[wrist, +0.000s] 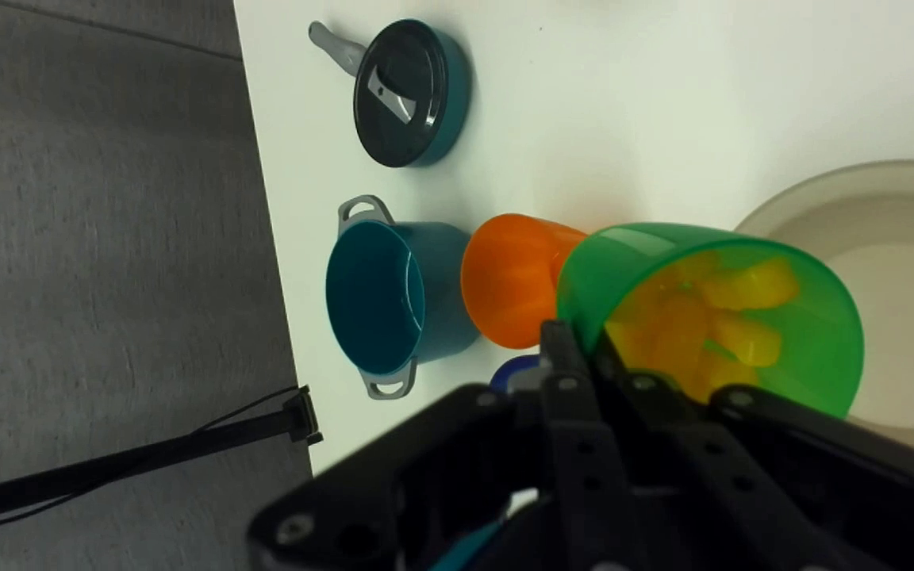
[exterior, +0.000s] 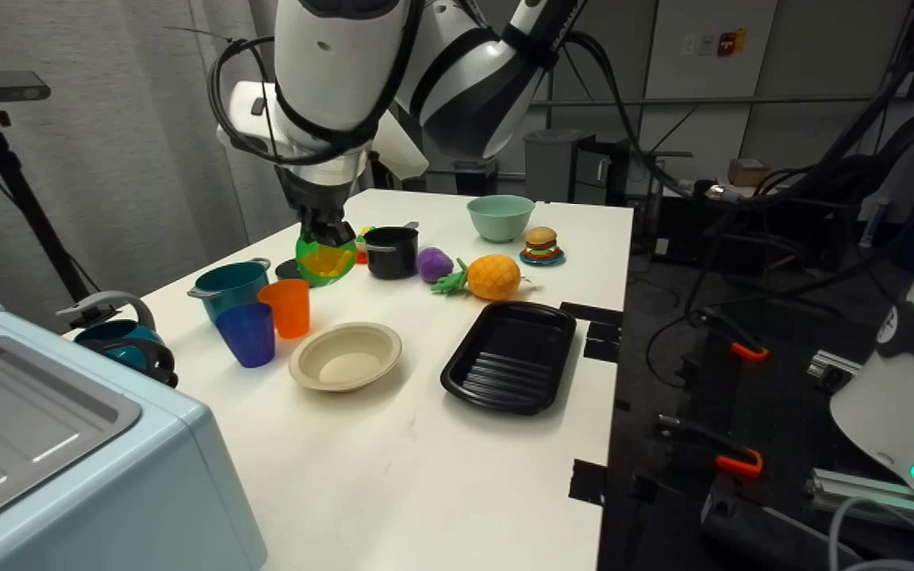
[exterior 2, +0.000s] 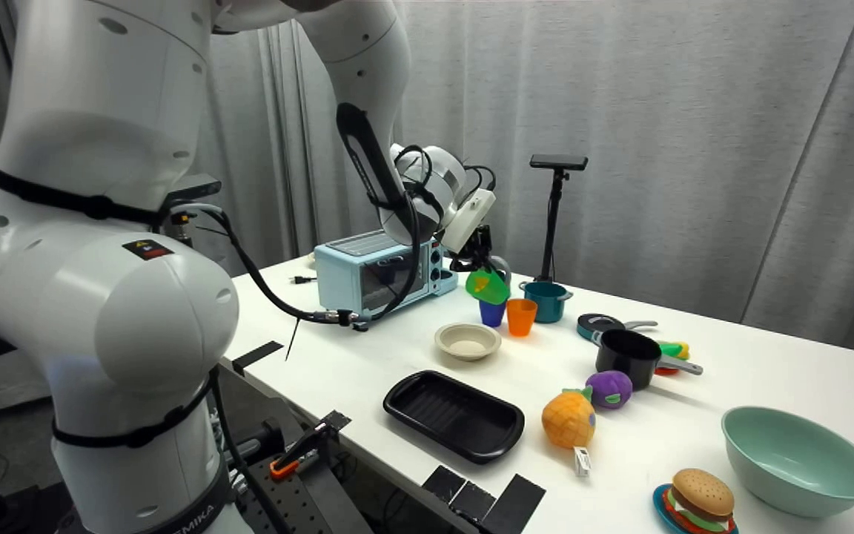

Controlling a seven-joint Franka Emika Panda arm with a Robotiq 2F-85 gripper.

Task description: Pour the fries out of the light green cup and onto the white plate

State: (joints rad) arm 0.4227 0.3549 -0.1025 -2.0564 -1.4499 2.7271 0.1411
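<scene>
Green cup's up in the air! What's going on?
The robot holds the light green cup in its end effector, tilted, above the table. The fries are inside it, not yet poured. The white plate sits on the table with no fries showing on it. Pouring them there is probably next.

Over there, a toy hamburger point(exterior 2: 703, 493) is sitting beside the mint-green bowl point(exterior 2: 801, 463), a plush pineapple point(exterior: 493, 277) is lying near the black ridged tray point(exterior: 508, 349), and gray curtains point(exterior 2: 657, 148) are hanging behind.
</scene>
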